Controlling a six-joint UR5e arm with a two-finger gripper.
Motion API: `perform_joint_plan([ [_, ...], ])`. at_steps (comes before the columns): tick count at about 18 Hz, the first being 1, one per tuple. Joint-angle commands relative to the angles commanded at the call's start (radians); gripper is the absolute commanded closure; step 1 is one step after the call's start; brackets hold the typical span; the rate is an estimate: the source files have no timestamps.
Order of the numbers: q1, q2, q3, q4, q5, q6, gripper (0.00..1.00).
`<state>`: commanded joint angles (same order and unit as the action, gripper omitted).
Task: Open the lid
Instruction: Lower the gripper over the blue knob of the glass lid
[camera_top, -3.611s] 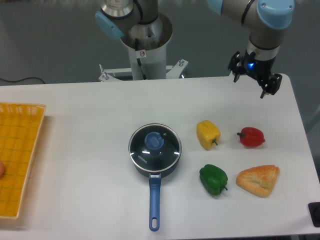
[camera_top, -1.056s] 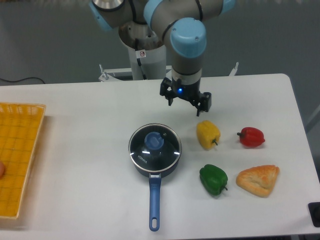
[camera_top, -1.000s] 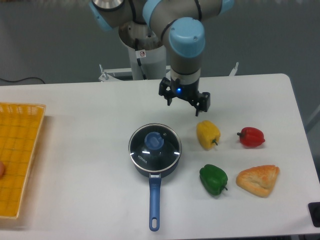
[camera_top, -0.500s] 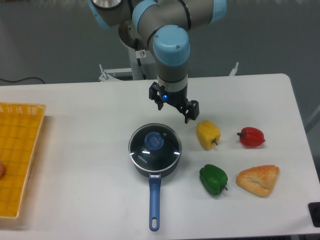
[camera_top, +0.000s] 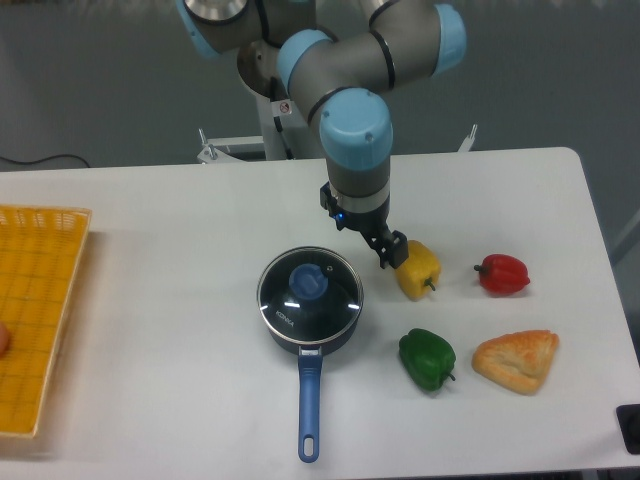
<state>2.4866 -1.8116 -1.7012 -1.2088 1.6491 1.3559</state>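
Observation:
The lid is clear glass with a metal rim and a blue knob. It rests flat on the dark blue saucepan, whose long handle points toward the front edge. My gripper hangs just behind and to the right of the pan, above the table, between the lid and a yellow pepper. Its two black fingers stand apart with nothing between them. One fingertip is close to the pepper's top.
A yellow pepper, red pepper, green pepper and a pastry wedge lie right of the pan. An orange basket sits at the left edge. The arm's base stands behind the table.
The arm has swung from the far right corner leftward and down to just behind the pan. Its wrist has turned, so the fingers now line up diagonally. The lid has not moved.

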Motion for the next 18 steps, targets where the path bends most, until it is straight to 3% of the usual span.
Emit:
perform_joint_plan([
  [10,0.002,0.002,-0.034,0.005,-0.095,0.156,0.0],
  [18,-0.026,-0.017,-0.029,0.021,-0.129,0.152,0.0],
])
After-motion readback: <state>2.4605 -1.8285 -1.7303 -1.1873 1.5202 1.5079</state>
